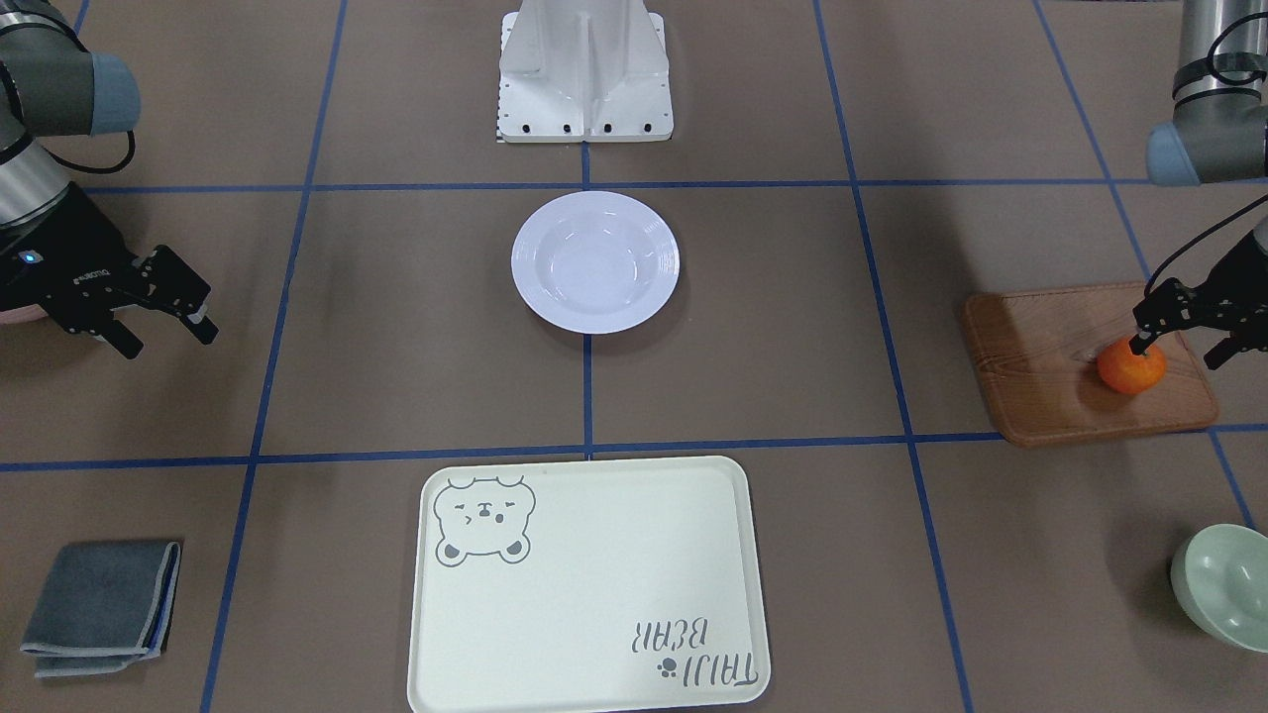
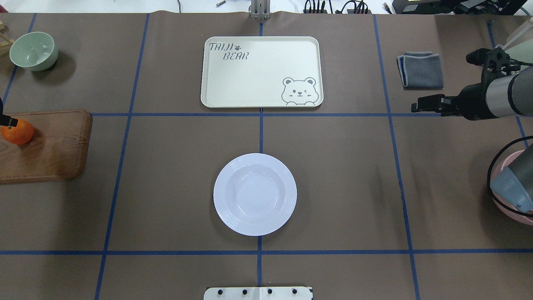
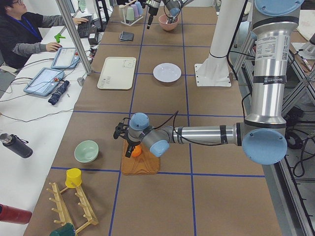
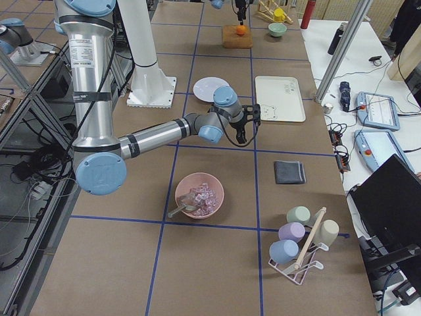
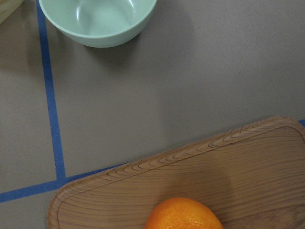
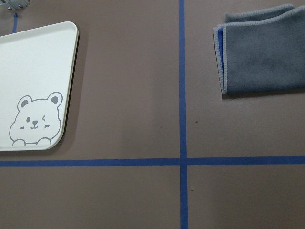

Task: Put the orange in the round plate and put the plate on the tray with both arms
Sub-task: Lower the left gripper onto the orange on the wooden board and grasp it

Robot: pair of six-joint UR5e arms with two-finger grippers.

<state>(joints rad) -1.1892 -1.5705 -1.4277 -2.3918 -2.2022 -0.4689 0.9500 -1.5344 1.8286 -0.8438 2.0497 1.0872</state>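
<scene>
The orange (image 1: 1131, 366) lies on a brown wooden board (image 1: 1050, 386) at the table's left end. My left gripper (image 1: 1181, 349) hangs over it, open, with one fingertip (image 1: 1141, 344) over the fruit's top; contact cannot be told. In the left wrist view the orange (image 5: 183, 215) sits at the bottom edge and no fingers show. The white round plate (image 2: 255, 194) rests empty at the table's middle. Beyond it lies the cream bear tray (image 2: 258, 79), also empty. My right gripper (image 1: 165, 337) hovers open and empty over the right side, far from the plate.
A pale green bowl (image 2: 33, 51) stands beyond the board. A folded grey cloth (image 2: 420, 70) lies right of the tray. A pink bowl (image 4: 199, 195) with pale chunks sits under the right arm. A cup rack (image 4: 299, 247) and a person at a side bench (image 3: 24, 29) flank the table.
</scene>
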